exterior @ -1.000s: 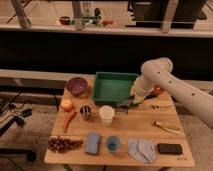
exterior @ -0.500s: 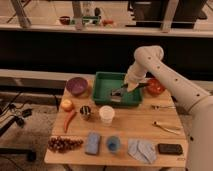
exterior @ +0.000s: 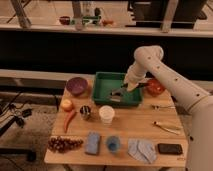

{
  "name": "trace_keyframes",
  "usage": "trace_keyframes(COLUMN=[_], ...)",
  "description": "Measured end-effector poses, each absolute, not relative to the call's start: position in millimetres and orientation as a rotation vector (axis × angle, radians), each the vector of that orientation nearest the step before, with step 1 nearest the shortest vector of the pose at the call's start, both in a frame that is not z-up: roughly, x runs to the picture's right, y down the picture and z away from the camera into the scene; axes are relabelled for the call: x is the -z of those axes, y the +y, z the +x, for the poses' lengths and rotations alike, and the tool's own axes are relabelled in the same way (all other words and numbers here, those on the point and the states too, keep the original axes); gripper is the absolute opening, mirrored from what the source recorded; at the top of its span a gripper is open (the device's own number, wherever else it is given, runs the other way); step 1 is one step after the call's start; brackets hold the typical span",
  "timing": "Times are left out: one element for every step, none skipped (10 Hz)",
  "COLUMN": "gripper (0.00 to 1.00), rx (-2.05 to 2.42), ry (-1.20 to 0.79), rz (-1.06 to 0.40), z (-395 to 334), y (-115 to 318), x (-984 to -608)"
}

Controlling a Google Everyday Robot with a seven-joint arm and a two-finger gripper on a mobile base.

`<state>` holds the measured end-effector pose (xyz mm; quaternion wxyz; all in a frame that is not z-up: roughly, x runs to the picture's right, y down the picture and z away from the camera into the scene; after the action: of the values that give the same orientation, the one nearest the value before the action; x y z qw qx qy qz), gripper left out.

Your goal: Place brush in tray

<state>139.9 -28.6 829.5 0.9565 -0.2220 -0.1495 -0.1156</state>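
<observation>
— Where is the gripper seen?
— The gripper (exterior: 126, 89) is seen over the green tray (exterior: 98, 89), toward its 3 o'clock wall. Whether the claw is clamped or loose cannot be told.
— And the brush?
— The brush (exterior: 116, 95) is spotted just at the claw, inside the rim, head pointed to 7 o'clock. Bare tray floor is seen at 9 o'clock. Outside, the rim is crowded by a red bowl (exterior: 155, 87) at 3 o'clock, a white cup (exterior: 106, 114) at 6 o'clock and a purple bowl (exterior: 77, 86) at 9 o'clock.
</observation>
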Motion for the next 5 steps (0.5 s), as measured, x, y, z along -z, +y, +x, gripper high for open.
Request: trace_keyframes(gripper=[0.19, 0.19, 0.19, 0.19, 0.19], rx=[0.220, 0.203, 0.199, 0.200, 0.198], ry=[-0.312, -0.329, -0.345, -0.360, -0.374], rz=[-0.437, -0.420, -0.409, -0.400, -0.390], z=[137.7, 130.4, 122.7, 113.9, 106.6], y=[-31.0, -40.1, -50.0, -58.7, -66.6], x=[-831.5, -839.4, -849.0, -857.3, -866.3])
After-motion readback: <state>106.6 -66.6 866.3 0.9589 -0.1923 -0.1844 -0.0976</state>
